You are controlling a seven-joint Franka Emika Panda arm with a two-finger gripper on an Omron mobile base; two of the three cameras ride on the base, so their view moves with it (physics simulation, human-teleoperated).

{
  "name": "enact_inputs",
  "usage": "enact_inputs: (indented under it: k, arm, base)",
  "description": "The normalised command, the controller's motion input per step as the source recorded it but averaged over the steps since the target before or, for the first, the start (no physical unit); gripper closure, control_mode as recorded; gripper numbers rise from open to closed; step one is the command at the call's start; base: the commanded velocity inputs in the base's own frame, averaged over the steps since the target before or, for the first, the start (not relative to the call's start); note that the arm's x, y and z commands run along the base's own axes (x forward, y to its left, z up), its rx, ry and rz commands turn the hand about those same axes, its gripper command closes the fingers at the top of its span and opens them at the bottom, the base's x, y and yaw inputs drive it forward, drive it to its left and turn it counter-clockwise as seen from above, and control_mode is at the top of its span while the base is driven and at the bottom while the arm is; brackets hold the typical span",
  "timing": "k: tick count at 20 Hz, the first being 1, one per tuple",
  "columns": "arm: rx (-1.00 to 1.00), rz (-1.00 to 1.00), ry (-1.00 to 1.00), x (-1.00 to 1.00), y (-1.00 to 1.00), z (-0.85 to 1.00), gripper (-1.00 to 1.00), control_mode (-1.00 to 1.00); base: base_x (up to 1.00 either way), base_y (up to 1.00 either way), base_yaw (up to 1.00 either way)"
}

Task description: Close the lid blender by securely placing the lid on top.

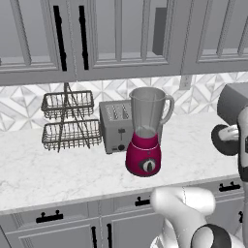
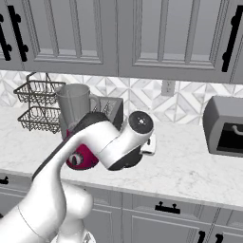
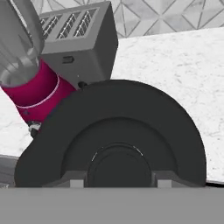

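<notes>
Closest to the hand camera is the black round lid (image 3: 118, 113), its broad face turned to the lens and its lower edge cut off. The tool (image 3: 119, 181) is narrowed on the lid's central knob, one fingertip pressed to each side.

Beyond the lid's upper left edge stands the blender (image 3: 35, 92), seen tilted in the hand view, with its jar cut off at the frame corner. In the left base view the blender (image 1: 145, 135) stands upright near the front edge of the surface (image 1: 58, 169), its long axis vertical. Its jar mouth is open, the handle points right and the dial faces the front edge.

Bare surface stretches to the right of the blender and in front of it, and open air separates the jar rim from the cabinets (image 1: 121, 38) above. A toaster (image 1: 116, 126) sits just behind the blender to the left, and a wire rack (image 1: 68, 121) stands further left.

In the right base view the arm covers much of the blender's base (image 2: 83, 159).
</notes>
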Motion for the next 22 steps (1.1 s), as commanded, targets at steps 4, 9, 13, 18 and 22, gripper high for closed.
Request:
enact_inputs:
  k: [4,9,13,18,22]
  arm:
    - [0.0,0.0,-0.14,-0.14,0.53,1.0,1.0,-1.0]
    - [0.0,0.0,-0.07,-0.11,0.72,0.95,1.0,-1.0]
    - [0.0,0.0,-0.01,-0.07,0.66,0.82,1.0,-1.0]
    - [0.0,-0.01,0.02,0.0,0.58,0.59,1.0,-1.0]
    - [0.0,-0.02,0.07,0.0,0.6,0.52,1.0,-1.0]
  base:
    - [0.0,0.0,0.0]
    - [0.0,0.0,0.0]
    - [0.0,0.0,0.0]
    - [0.0,0.0,0.0]
    - [0.0,0.0,0.0]
